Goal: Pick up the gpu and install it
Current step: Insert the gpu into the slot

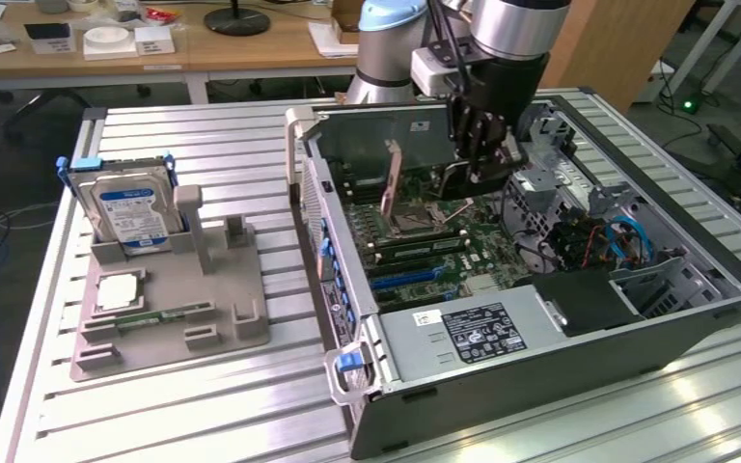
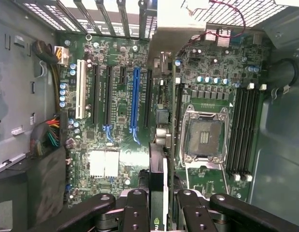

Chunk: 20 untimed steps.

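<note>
Desk (image 1: 216,405) of ribbed metal. At the exterior view's left, a grey fixture (image 1: 216,333) sits on it. Hard drive (image 1: 132,207) stands upright in the fixture's far end; memory stick (image 1: 165,315) lies flat nearer the front. Right of that, apart from the fixture, is the open case (image 1: 500,405), lying on its side with the board (image 1: 442,256) facing up.

Gpu (image 1: 384,135) hangs over the case's far end, on edge, with its grey bracket toward the exterior view's left, at the case's wall. Lower edge looks clear of the board; contact with a slot cannot be told. Pincer (image 1: 477,166) grips the gpu at the end away from the bracket, with the arm (image 1: 506,39) coming down from above.

Wrist view, looking straight down: blue slot (image 2: 135,104), then gpu (image 2: 158,169) seen edge-on as a thin dark strip, then socket (image 2: 205,135) with its latch frame. Gpu runs parallel to the blue slot, just beside it on the socket side. Pincer (image 2: 159,205) is partly closed, with a finger (image 2: 135,212) on each flat face of the card, clamped against it.
</note>
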{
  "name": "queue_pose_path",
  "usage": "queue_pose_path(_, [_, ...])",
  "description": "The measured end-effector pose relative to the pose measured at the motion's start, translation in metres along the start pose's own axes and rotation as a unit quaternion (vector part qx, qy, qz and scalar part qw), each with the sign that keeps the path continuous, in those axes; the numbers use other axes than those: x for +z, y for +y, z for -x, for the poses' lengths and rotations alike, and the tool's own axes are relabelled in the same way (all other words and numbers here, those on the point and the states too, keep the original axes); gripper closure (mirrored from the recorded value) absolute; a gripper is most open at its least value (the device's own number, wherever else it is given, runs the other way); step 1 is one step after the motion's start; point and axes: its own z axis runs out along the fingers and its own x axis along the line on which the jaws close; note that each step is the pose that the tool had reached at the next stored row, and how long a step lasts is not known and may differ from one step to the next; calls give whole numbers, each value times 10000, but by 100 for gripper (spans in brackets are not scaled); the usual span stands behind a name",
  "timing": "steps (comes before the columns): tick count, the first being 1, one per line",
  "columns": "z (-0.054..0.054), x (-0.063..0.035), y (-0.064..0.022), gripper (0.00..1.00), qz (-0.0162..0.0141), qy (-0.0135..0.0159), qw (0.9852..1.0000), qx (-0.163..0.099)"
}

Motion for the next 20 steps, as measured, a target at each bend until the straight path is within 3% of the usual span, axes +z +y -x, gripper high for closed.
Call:
queue_pose_path(7, [-14,83,13,73,-3,0,10000,-1])
queue_pose_path(13, [-87,171,29,73,-3,13,10000,-1])
queue_pose_path(17, [-96,202,52,73,0,36,10000,-2])
queue_pose_path(20, [-97,237,71,73,3,37,10000,-1])
